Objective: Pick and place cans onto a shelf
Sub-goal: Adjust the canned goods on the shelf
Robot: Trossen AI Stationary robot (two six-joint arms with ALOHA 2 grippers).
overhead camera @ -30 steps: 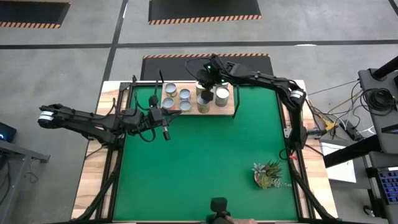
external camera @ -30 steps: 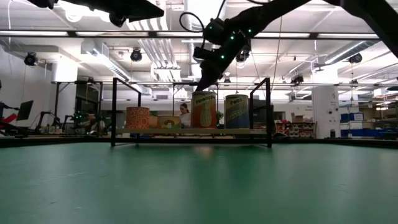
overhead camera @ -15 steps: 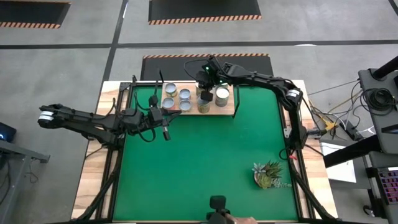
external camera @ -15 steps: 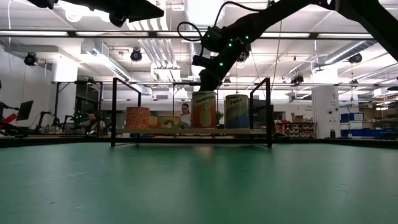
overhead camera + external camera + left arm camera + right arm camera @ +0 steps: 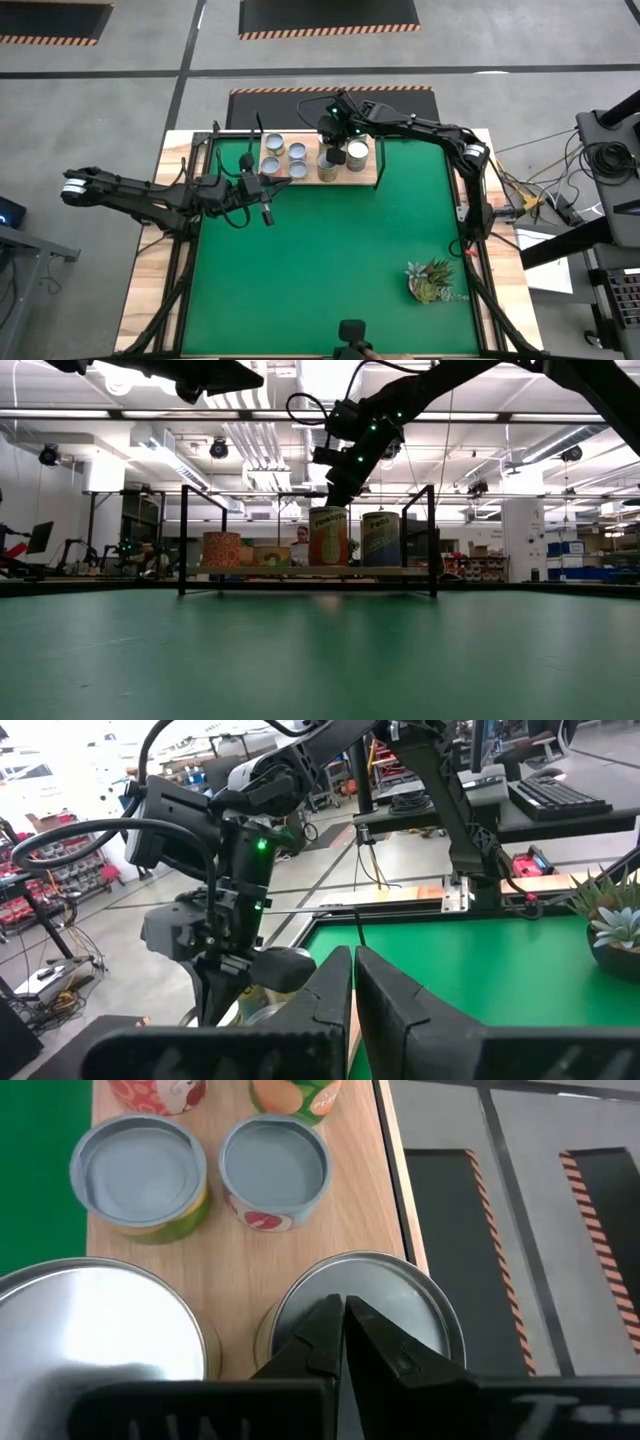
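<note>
Spanning the table's far edge, the shelf (image 5: 318, 161) carries the cans (image 5: 297, 152) in a cluster — all upright. R gripper (image 5: 335, 152) hovers just above a can near the shelf's back, fingers pressed together, holding nothing. L gripper (image 5: 266, 213) waits over the green mat (image 5: 330, 260) — fingers closed, empty.

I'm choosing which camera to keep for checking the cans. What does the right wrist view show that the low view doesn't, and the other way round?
Only the right wrist view shows the can tops: two small cans farther along the shelf, two larger ones nearer, and the right gripper shut over one of those.

Only the low view shows the cans' labelled sides, such as the tall orange can, and the shelf's black brackets.

Both show cans standing upright on the shelf, with the right gripper above them.
</note>
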